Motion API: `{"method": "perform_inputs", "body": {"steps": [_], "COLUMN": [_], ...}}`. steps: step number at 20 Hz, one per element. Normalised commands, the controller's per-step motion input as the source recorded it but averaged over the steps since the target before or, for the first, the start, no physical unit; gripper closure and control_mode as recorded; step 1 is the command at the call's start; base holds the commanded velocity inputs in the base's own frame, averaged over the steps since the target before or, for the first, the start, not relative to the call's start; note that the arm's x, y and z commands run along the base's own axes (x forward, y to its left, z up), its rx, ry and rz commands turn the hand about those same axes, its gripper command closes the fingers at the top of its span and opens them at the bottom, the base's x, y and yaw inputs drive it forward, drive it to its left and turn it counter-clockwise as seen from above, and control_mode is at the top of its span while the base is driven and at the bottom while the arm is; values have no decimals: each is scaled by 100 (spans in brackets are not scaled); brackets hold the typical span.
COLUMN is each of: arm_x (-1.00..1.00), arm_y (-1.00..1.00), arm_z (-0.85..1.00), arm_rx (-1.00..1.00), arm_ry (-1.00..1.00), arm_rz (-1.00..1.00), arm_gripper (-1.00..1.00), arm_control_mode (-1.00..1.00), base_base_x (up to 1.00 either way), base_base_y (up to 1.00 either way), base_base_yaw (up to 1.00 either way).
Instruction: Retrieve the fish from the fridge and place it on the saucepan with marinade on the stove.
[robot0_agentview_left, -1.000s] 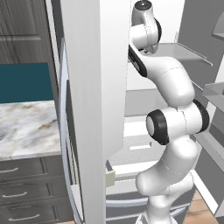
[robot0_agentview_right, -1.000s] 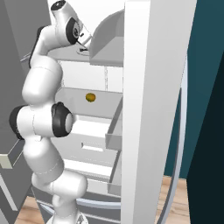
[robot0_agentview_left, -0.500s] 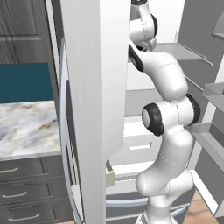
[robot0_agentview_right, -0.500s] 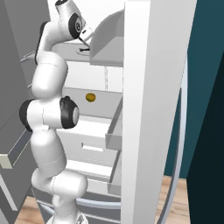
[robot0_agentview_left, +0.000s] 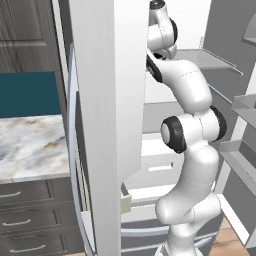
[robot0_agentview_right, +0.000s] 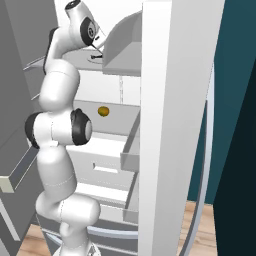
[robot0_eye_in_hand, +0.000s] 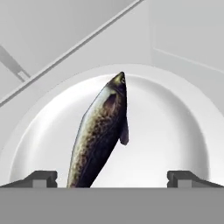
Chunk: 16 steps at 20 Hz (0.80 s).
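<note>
The fish (robot0_eye_in_hand: 103, 135), dark and speckled with a silvery belly, lies slantwise on a round white plate (robot0_eye_in_hand: 175, 127) inside the fridge (robot0_agentview_left: 107, 100). Its pointed end faces away from me. My gripper (robot0_eye_in_hand: 113, 177) hovers just over the plate, open, with the fish's near part between the two fingertips (robot0_eye_in_hand: 43, 177) but closer to the left one. Nothing is gripped. In the right base view the arm (robot0_agentview_right: 57, 90) reaches up onto the fridge's upper shelf. The saucepan with marinade and the stove are out of view.
Both fridge doors stand open, and the door (robot0_agentview_right: 170, 125) with its bins sits close to the arm. A small round yellowish item (robot0_agentview_right: 103, 110) rests on a lower shelf above the white drawers (robot0_agentview_right: 100, 165). A marble counter (robot0_agentview_left: 30, 145) lies left of the fridge.
The arm's elbow has swung in toward the fridge while the hand stays at the upper shelf. The gripper is still open.
</note>
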Motion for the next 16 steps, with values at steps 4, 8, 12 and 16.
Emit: {"method": "perform_inputs", "body": {"steps": [4, 8, 12, 16], "arm_x": [25, 30, 27, 21], "arm_y": [0, 0, 0, 0], "arm_z": [0, 0, 0, 0], "arm_rx": [0, 0, 0, 0], "arm_ry": [0, 0, 0, 2], "arm_rz": [-5, -5, -4, -3], "arm_gripper": [-100, -100, -100, -100], "arm_control_mode": [-100, -100, -100, -100], "base_base_x": [0, 0, 0, 0], "base_base_y": [0, 0, 0, 0], "base_base_yaw": [0, 0, 0, 0]}}
